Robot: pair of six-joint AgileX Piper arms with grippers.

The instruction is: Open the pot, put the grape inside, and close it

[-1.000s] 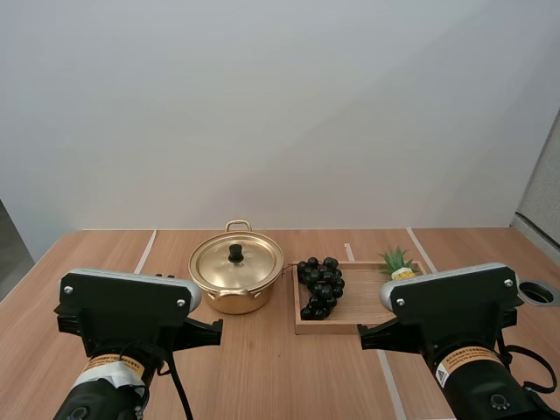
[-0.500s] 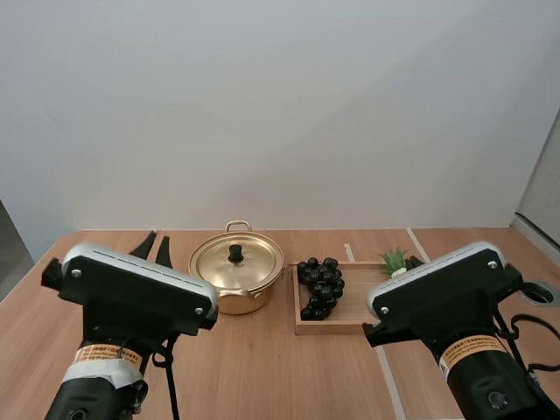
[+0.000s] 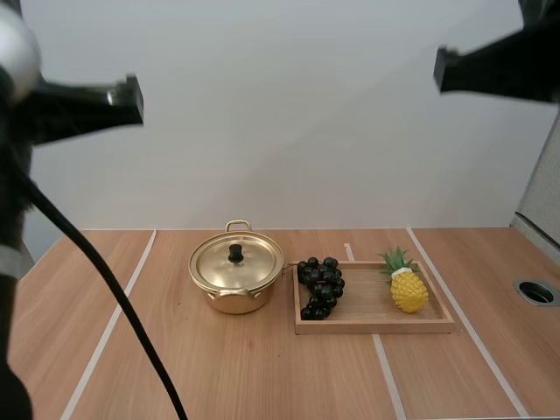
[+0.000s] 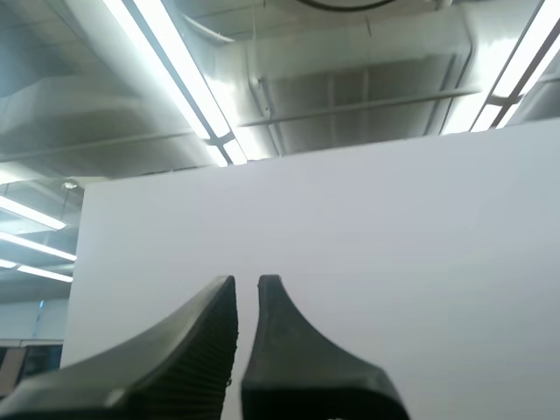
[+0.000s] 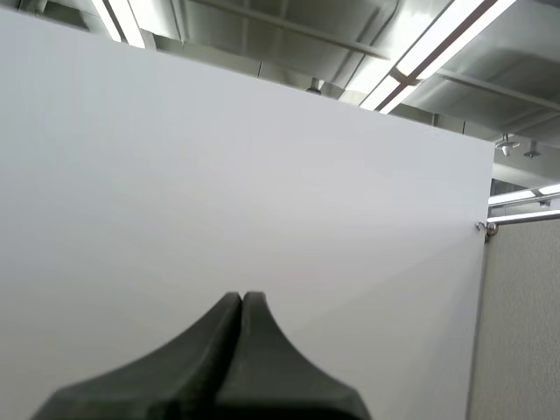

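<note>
A golden pot (image 3: 234,278) stands on the wooden table with its lid (image 3: 237,261) on, a black knob in the lid's middle. Just to its right, a bunch of dark grapes (image 3: 320,285) lies on the left end of a wooden tray (image 3: 367,324). Both arms are raised high above the table, the left arm (image 3: 79,105) and the right arm (image 3: 499,66). My left gripper (image 4: 247,282) points up at a white wall, its fingers nearly together with a thin slit and nothing between them. My right gripper (image 5: 242,297) is shut into one dark wedge, also holding nothing.
A yellow toy pineapple (image 3: 407,288) stands on the right half of the tray. A round cable hole (image 3: 535,291) sits at the table's far right. Pale lines run along the tabletop. Bare table lies in front of the pot and tray.
Both arms have risen from low in front of the camera to high above the table. The pot, grapes, tray and pineapple now show in full and have not moved.
</note>
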